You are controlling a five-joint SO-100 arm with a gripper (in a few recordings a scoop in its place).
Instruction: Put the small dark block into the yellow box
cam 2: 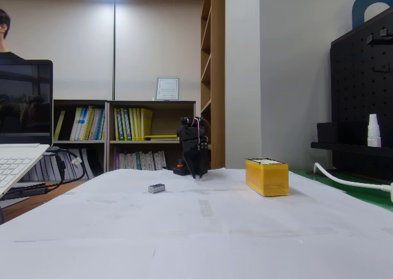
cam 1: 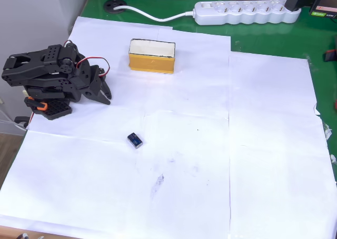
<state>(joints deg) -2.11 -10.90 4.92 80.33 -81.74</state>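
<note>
Overhead view: the small dark block [cam 1: 135, 140], a tiny rectangular piece with a glossy bluish top, lies on the white paper-covered surface [cam 1: 253, 144], well apart from the yellow box [cam 1: 151, 56], a rectangular container with yellow-orange walls and pale interior. The black pincer [cam 1: 106, 96] rests folded near the left edge, tips together and empty.

Fixed view: the block [cam 2: 156, 188] sits left of the box [cam 2: 266, 176]; the pincer [cam 2: 197, 168] points down between them, farther back

Black arm [cam 1: 52, 78], orange clip, red-white wires.
</note>
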